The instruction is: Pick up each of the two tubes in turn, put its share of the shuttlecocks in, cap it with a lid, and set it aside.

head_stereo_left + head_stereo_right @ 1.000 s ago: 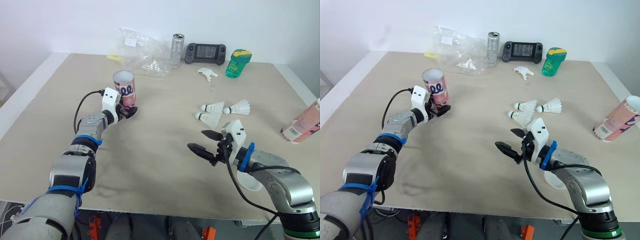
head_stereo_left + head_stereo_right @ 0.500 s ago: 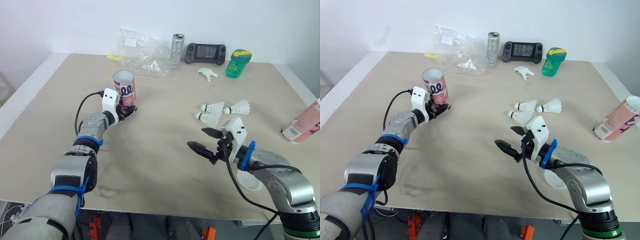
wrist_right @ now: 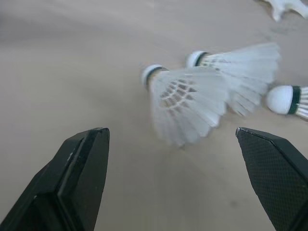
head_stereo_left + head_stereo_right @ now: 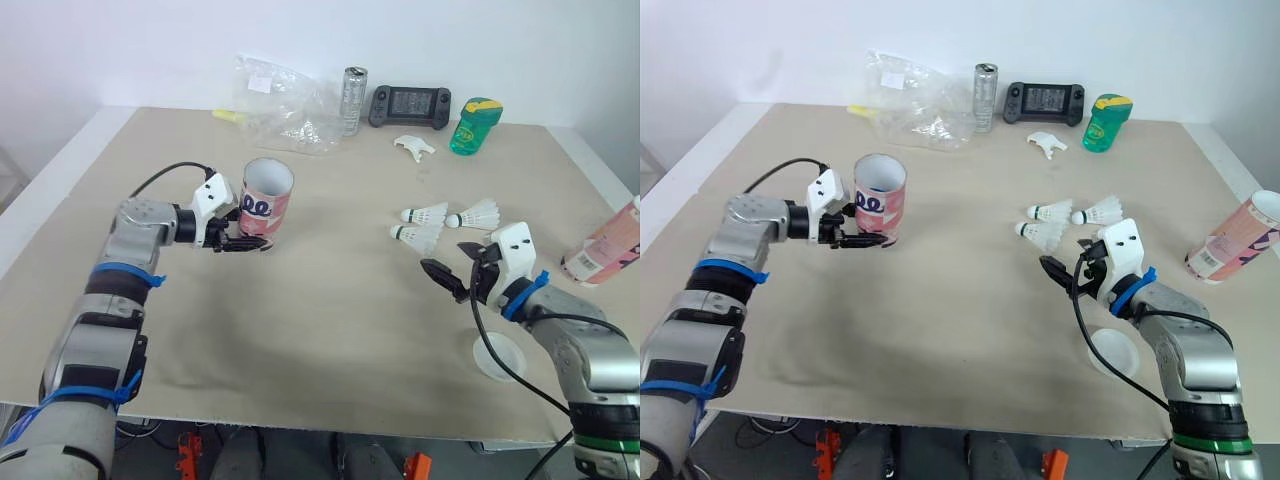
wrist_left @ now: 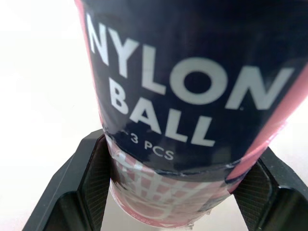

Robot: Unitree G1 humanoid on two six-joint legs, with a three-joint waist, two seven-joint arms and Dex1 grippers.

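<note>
In the head views, the pink shuttlecock tube is gripped low down by the left gripper. It is held mouth up and slightly tilted over the left half of the tan table. It appears to be raised just clear of the surface, though its base is hidden. The right gripper is spread wide and empty, just beside three white shuttlecocks lying close together. A second pink tube stands upright at the table's right edge, and a translucent lid lies flat near the right forearm.

In the left wrist view, both black fingers are pressed against the tube's sides (it is lettered "NYLON BALL 3 PCS").

In the right wrist view, the fingertips are set far apart with nothing between them. The nearest shuttlecock lies ahead, skirt toward the gripper.
</note>
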